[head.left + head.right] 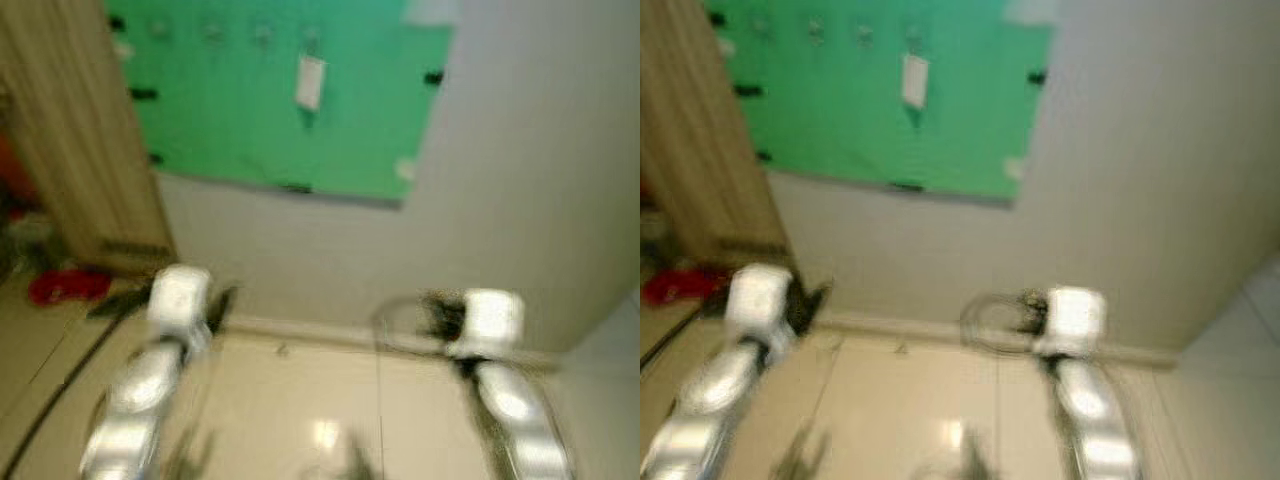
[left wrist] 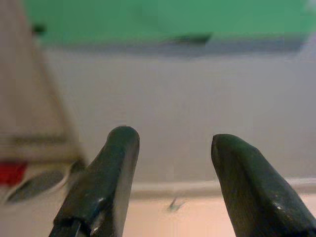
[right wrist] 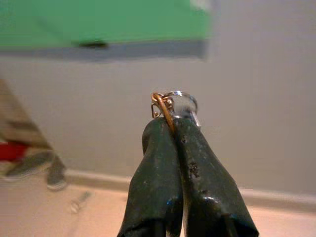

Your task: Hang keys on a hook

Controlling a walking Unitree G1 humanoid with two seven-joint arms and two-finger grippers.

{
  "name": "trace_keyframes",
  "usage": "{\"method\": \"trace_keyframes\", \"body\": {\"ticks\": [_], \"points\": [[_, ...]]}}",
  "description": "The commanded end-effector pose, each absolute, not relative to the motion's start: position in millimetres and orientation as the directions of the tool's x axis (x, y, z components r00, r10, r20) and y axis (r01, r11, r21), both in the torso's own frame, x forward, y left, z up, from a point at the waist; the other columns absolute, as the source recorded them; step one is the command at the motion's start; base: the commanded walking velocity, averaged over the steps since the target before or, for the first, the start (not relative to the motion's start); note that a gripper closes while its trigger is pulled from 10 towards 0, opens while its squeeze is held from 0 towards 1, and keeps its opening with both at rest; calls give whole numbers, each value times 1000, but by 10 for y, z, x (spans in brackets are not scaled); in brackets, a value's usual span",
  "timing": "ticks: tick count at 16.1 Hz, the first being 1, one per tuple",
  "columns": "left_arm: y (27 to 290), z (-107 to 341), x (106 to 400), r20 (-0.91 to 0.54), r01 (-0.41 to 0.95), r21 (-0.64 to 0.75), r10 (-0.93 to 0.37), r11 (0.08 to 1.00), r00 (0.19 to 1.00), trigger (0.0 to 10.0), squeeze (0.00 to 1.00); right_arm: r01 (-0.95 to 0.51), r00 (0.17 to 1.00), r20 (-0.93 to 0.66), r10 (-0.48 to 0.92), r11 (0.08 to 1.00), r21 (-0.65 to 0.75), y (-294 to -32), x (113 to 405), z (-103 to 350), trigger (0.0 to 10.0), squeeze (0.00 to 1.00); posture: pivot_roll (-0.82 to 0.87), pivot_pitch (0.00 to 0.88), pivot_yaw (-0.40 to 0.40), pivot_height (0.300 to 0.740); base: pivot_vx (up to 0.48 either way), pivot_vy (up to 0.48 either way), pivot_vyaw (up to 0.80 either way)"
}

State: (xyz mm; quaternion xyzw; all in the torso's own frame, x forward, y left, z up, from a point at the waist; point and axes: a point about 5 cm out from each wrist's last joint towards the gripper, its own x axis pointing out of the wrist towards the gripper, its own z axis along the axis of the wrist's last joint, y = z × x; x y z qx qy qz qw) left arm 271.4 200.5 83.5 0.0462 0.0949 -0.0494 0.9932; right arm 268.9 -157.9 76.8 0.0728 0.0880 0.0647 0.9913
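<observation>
A green board (image 1: 270,100) hangs on the grey wall ahead, with a row of small hooks (image 1: 262,32) along its top and a white tag (image 1: 310,82) under one of them. My right gripper (image 3: 172,116) is shut on the keys (image 3: 174,103): a copper ring and a silver piece stick out past its fingertips. In the head views the right gripper (image 1: 1032,308) is held low before the wall, with a thin cable loop (image 1: 990,322) at its side. My left gripper (image 2: 170,140) is open with nothing between its fingers (image 2: 106,182), level with the right one. The views are blurred.
A wooden panel or door frame (image 1: 75,140) stands left of the board. A red thing (image 1: 65,287) lies on the floor at its foot. A skirting board (image 1: 330,332) runs along the wall base above glossy beige tiles (image 1: 300,410).
</observation>
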Motion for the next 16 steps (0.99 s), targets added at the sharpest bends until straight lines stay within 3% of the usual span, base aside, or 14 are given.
{"method": "trace_keyframes", "body": {"ticks": [1,10,13,16], "points": [[1835,910,2780,-155,141,61,-130,988,979,10000,0,-76,984,-151,94,989,124,-1753,2666,805,0,0,-41,0,-17,740,262,401,0],[1679,1055,2942,-120,165,82,-155,983,981,10000,0,-168,970,-149,190,975,146,-1539,2699,787,0,0,-49,0,-7,740,285,386,0],[1480,1063,2882,-89,138,4,-137,990,987,10000,0,-223,960,-142,242,965,135,-1481,2725,826,0,0,-43,0,-29,740,0,0,0],[1404,1196,2908,-17,174,50,-173,984,985,10000,0,-280,948,-125,293,953,112,-1413,2804,883,0,0,-33,0,-34,740,296,0,0]]}}
